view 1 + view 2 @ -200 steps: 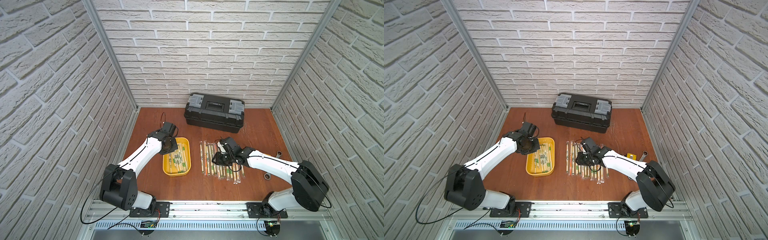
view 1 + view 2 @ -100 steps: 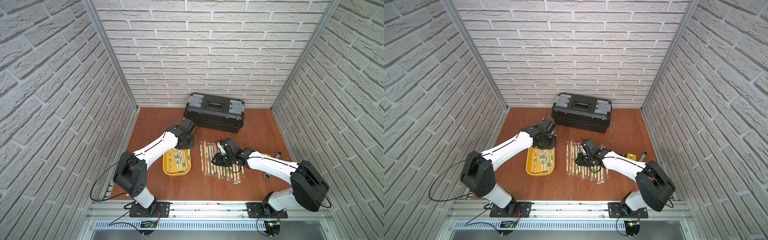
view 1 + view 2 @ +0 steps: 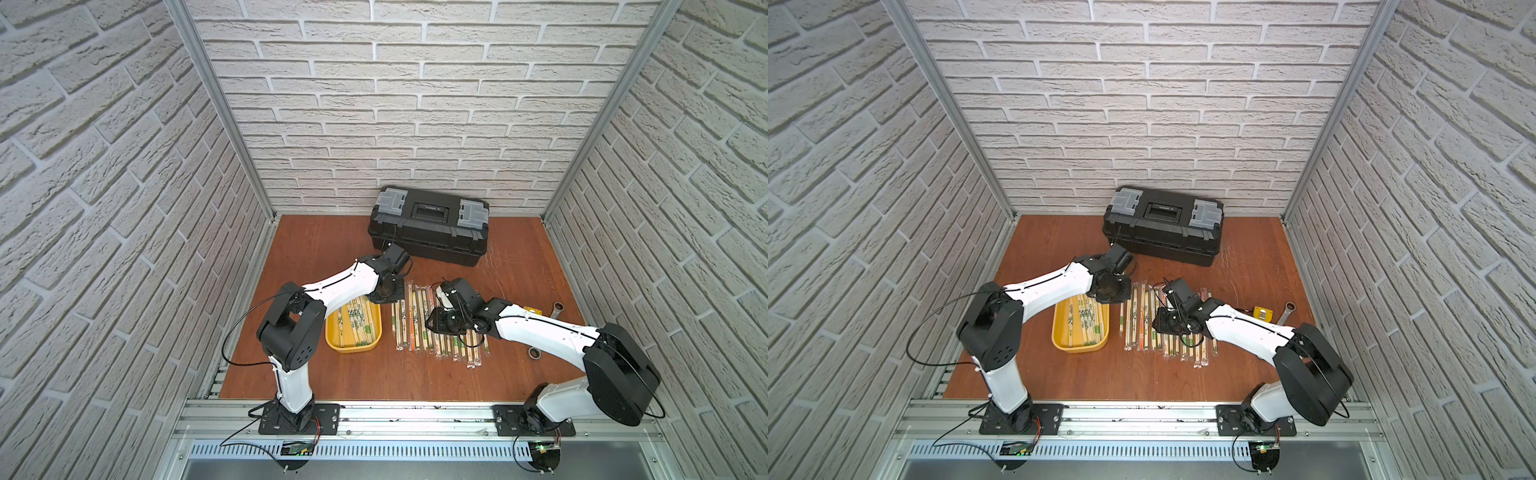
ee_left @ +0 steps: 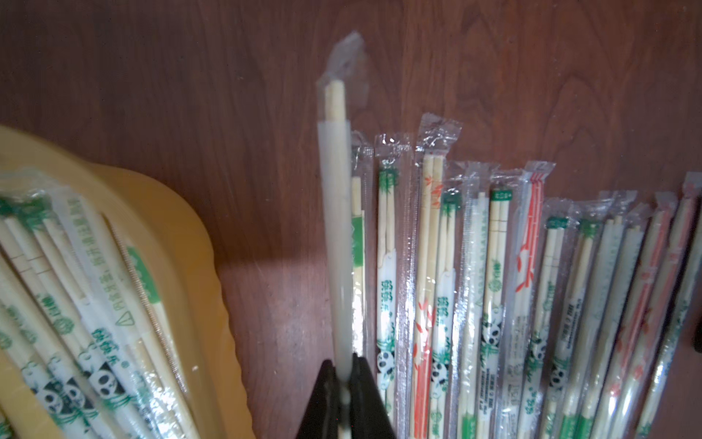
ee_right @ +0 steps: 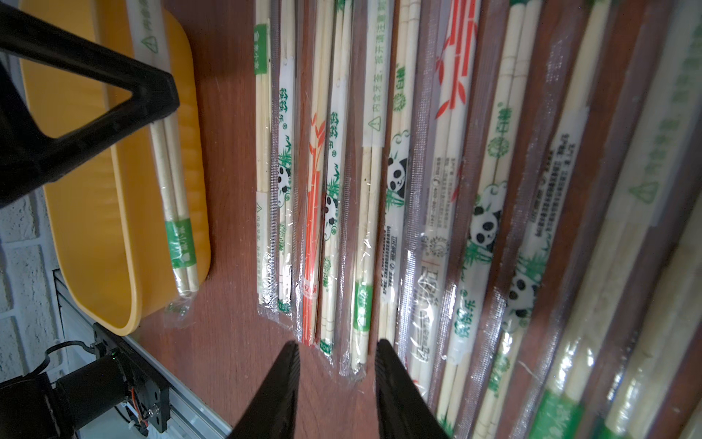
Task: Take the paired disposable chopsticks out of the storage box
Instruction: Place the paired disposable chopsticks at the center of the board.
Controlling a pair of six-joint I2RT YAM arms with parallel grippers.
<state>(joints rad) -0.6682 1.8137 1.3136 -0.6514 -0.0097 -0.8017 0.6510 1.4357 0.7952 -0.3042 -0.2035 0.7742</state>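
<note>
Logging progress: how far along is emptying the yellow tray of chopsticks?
Done: a row of sleeved pairs lies on the table. In hand: left gripper shut on one pair beside that row. Left: several pairs in the yellow tray; right gripper open, empty.

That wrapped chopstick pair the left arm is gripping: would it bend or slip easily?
Probably stiff: the held pair juts straight from the left end effector without sagging. Its glossy plastic sleeve could slip, and only its empty tip looks floppy. It is likely light, being so thin.
</note>
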